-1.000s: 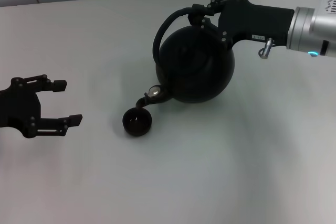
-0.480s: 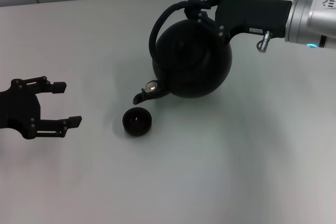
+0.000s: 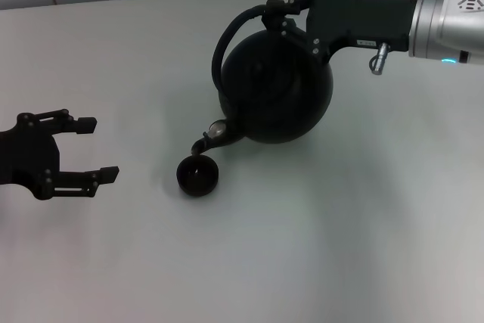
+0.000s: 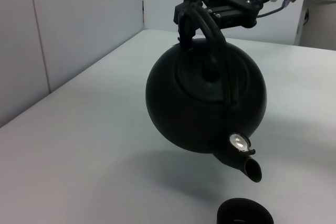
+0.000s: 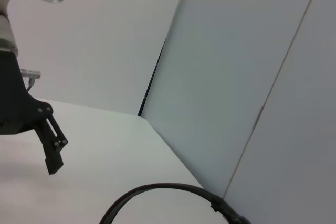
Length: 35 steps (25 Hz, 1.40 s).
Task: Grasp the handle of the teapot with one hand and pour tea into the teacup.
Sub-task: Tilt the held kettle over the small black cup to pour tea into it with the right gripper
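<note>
Spout tip of the tilted teapot (image 3: 276, 96), held off the counter (image 3: 340, 247) by the right pincer (image 3: 291, 17) clenched on its handle (image 3: 231, 39), hangs just over the teacup (image 3: 198, 175), tea unseen, while the left pincer (image 3: 87, 149) waits released, well apart.

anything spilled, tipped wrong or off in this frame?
Nothing stands out. The right gripper holds the teapot by the handle, tilted as expected, spout over the teacup, which sits upright. No spill shows on the table. The left gripper hangs open, apart.
</note>
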Available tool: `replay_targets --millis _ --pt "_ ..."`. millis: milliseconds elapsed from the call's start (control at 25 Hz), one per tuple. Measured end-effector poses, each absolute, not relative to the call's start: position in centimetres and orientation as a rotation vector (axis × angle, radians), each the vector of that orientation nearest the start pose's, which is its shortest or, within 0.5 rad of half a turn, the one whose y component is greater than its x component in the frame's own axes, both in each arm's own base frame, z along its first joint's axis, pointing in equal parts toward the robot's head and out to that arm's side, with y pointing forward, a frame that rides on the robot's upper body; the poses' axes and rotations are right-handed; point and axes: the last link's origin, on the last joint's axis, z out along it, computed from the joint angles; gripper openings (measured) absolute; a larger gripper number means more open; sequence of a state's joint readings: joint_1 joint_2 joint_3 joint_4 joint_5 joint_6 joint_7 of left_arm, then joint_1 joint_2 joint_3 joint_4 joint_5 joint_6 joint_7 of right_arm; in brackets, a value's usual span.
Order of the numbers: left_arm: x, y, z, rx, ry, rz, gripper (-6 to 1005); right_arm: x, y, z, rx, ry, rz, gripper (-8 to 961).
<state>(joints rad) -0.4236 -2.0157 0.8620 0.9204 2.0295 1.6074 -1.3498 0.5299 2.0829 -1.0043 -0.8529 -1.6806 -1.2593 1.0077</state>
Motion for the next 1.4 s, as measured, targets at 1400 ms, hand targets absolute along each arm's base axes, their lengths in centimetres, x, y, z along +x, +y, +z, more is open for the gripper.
replay_targets --millis 1400 --pt "-27.3 32.2 3.9 -2.821 -0.302 -0.366 869 19.0 38.5 2.0 -2.558 -0.251 0.407 116"
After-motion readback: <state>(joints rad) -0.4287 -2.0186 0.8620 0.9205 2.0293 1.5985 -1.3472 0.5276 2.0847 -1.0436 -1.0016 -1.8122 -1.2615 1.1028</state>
